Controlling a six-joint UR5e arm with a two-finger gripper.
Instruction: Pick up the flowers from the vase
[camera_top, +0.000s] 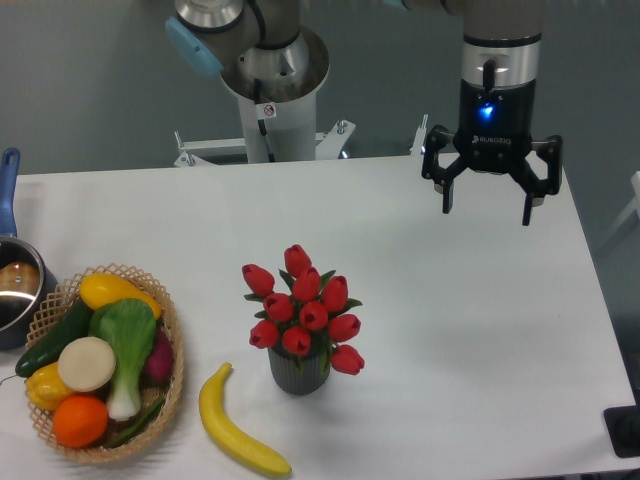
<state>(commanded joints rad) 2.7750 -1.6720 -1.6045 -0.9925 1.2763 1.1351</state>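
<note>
A bunch of red tulip flowers (303, 305) with green leaves stands upright in a small dark grey ribbed vase (298, 372) near the table's front middle. The buds spread wider than the vase and hide its mouth. My gripper (488, 210) hangs open above the table's far right, well behind and to the right of the flowers, with nothing between its fingers.
A yellow banana (235, 423) lies just left of the vase. A woven basket (172, 370) of vegetables and fruit sits at the front left. A blue-handled pot (15, 285) is at the left edge. The robot base (270, 90) stands behind the table.
</note>
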